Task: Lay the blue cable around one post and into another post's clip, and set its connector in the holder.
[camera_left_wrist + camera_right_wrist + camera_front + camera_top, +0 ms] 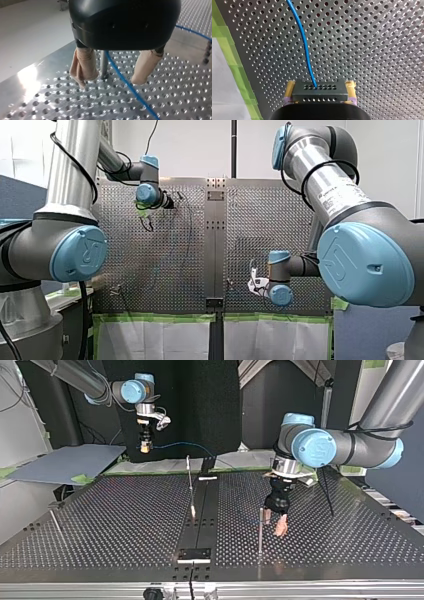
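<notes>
In the right wrist view my right gripper (320, 96) is shut on the black connector (319, 90), yellow pads on both of its sides. The blue cable (304, 42) leaves the connector and runs ahead over the perforated table. In the top view this gripper (145, 447) hangs high at the left, and the cable (186, 444) arcs from it toward the middle. My left gripper (111, 78) stands open just above the table, beige pads down. A thin metal post (103, 65) and the cable (126, 83) lie between its fingers. The top view shows it (276, 524) beside that post (260, 530).
A leaning post (190, 482) stands at the middle of the table, and another thin post (56, 522) at the top view's left. A black holder block (195, 554) sits at the near centre edge. Green tape (227, 47) borders the plate.
</notes>
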Motion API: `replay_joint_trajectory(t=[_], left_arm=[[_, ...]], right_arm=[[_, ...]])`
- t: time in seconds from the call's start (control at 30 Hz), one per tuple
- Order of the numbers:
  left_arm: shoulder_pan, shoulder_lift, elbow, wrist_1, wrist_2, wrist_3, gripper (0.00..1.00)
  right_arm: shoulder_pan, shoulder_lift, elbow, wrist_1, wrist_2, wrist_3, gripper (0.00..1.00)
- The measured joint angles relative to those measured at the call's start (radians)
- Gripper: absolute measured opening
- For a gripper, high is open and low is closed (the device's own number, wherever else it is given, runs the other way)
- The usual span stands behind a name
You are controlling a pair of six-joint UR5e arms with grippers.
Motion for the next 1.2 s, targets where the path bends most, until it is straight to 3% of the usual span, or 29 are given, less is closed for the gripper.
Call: replay_joint_trajectory(t=[0.23, 0.6, 1.2], left_arm=[[0.0, 0.004, -0.002, -0.005, 0.008, -0.067, 1.0], [-0.001, 0.026, -0.003, -0.039, -0.05, -0.158, 1.0], [-0.018, 0.094, -0.047, -0.073, -0.032, -0.095, 1.0]], right_arm=[[0.0, 0.0, 0.0, -0.003, 0.0, 0.0, 0.0], [0.0, 0.0, 0.0, -0.01, 0.0, 0.001, 0.0], [0.0, 0.0, -0.001, -0.013, -0.003, 0.005, 0.0]])
